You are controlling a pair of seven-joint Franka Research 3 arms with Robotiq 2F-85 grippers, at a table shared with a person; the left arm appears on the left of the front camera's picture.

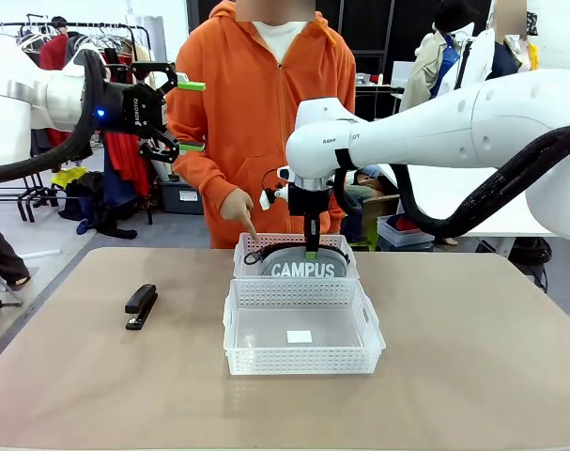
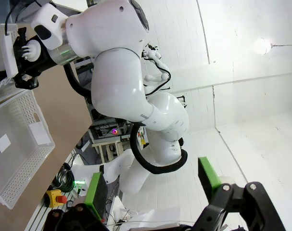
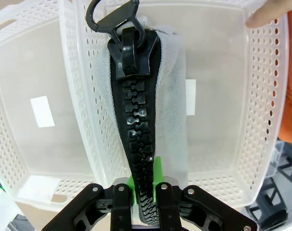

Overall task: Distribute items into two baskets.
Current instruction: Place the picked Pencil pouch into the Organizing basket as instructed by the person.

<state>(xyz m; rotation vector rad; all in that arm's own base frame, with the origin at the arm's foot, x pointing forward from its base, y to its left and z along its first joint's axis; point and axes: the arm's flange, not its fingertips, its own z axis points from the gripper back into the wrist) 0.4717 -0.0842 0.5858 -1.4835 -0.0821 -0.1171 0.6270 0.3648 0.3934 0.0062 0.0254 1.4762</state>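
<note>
Clothes rack (image 1: 40, 30), white wall (image 2: 247, 96)

Tan table (image 1: 454, 376) with black stapler (image 1: 141, 306) at left, near basket (image 1: 303, 362) and far basket (image 1: 250, 268) touching, centre.

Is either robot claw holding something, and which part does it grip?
The right gripper pinches the grey pencil pouch by its black zipper edge. The left gripper is open, holding nothing.

Bright, even light; wide-angle wrist distortion.
</note>
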